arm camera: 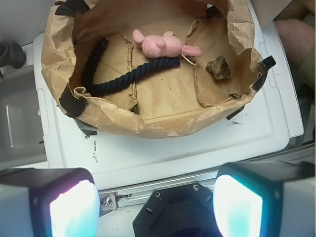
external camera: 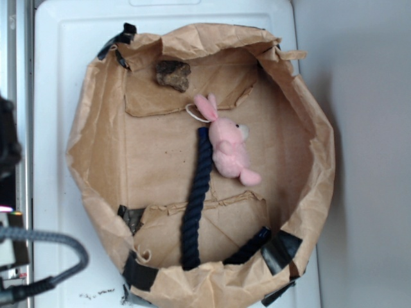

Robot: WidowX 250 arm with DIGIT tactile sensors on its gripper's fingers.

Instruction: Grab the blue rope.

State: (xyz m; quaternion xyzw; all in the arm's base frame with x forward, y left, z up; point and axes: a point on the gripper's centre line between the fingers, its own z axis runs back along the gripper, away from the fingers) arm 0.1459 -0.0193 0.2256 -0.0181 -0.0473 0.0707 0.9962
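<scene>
The blue rope [external camera: 196,199] is a thick, twisted navy length lying on the floor of a rolled-down brown paper bag [external camera: 83,147], from the bag's middle to its near wall. In the wrist view the blue rope [arm camera: 123,81] bends at its left end and its right end touches a pink plush bunny [arm camera: 158,43]. My gripper [arm camera: 155,207] is open, its two glowing pads [arm camera: 237,205] wide apart with nothing between them. It hangs well outside the bag [arm camera: 148,123], over the table's metal rail. The exterior view shows only a dark part of the arm at the left edge.
The pink bunny [external camera: 228,147] lies right of the rope's upper end. A brown rock [external camera: 173,74] [arm camera: 218,67] sits at the bag's far side. Black tape strips [external camera: 279,250] patch the bag. The bag stands on a white board [external camera: 51,64]. A grey braided cable [external camera: 58,240] loops at lower left.
</scene>
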